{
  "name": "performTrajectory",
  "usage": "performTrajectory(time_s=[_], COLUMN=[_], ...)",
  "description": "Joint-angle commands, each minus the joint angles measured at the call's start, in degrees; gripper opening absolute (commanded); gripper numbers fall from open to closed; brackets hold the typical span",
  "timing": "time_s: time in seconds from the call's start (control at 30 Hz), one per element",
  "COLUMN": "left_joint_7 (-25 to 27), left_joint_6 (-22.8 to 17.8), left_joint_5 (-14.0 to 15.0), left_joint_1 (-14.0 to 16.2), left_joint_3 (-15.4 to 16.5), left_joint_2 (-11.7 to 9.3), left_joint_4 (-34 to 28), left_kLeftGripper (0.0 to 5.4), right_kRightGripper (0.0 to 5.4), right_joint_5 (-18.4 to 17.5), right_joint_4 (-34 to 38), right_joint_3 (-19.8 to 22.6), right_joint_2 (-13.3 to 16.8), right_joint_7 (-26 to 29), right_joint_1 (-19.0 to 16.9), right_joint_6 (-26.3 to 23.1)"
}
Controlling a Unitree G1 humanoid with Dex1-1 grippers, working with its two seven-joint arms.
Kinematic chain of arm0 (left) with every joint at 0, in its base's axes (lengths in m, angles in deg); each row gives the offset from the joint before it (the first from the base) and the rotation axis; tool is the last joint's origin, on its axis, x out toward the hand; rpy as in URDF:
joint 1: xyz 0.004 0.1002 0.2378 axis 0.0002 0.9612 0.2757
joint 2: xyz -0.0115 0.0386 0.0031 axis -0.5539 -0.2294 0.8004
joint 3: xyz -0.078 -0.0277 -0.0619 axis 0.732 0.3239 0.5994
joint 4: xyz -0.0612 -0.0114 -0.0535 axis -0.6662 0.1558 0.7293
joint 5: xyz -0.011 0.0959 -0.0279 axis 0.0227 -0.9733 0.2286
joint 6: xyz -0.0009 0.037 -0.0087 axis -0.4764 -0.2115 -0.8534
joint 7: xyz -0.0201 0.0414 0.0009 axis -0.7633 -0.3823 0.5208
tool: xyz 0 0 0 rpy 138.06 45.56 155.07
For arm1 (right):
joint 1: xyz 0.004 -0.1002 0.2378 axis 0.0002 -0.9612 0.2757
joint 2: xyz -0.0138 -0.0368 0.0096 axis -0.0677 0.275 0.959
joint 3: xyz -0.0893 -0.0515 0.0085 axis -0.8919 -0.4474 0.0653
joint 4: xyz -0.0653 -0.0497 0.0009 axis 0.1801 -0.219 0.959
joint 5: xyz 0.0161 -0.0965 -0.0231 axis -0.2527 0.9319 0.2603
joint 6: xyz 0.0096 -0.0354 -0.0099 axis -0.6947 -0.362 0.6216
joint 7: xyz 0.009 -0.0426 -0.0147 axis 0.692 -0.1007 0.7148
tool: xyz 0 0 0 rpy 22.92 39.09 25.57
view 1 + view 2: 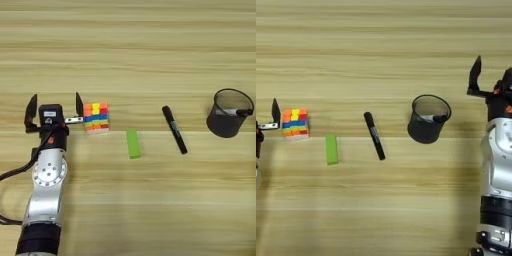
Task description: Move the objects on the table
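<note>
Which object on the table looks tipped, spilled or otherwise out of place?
Nothing stands out. The cube, green block and marker lie apart in a row; the cup stands upright with a dark pen-like thing inside.

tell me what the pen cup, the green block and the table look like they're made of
Pen cup: looks like black metal mesh, since the wall is see-through with a solid rim; the metal is a guess.
Green block: smooth, matte, uniform lime colour; likely plastic or painted wood, the look leaves that open.
Table: light-tan wood or wood-look laminate, with horizontal plank grain lines.
</note>
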Motion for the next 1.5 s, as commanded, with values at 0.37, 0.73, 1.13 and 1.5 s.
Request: performTrajectory(time_s=[0.37,0.73,1.13,1.5], left_joint_7=[-0.42,-0.63,-0.55,-0.62], left_joint_6=[-0.40,-0.53,-0.68,-0.77], left_joint_5=[-0.11,-0.34,-0.27,-0.32], left_joint_1=[-0.11,0.00,0.11,0.17], left_joint_3=[-0.44,-0.63,-0.61,-0.68], left_joint_2=[0.45,0.74,0.59,0.66], left_joint_4=[-0.30,-0.60,-0.75,-0.89], left_kLeftGripper=[5.40,5.40,5.40,5.40], right_kRightGripper=[5.39,5.39,5.39,5.39], right_joint_5=[7.86,8.11,6.78,7.07], right_joint_4=[-23.81,-29.68,-19.07,-12.95], right_joint_3=[-6.51,-8.54,-12.11,-15.09], right_joint_2=[4.63,5.81,2.22,-0.36], right_joint_7=[2.72,4.83,8.45,9.60], right_joint_1=[5.49,6.98,1.86,-1.97], right_joint_6=[-1.34,-0.91,-4.80,-8.12])
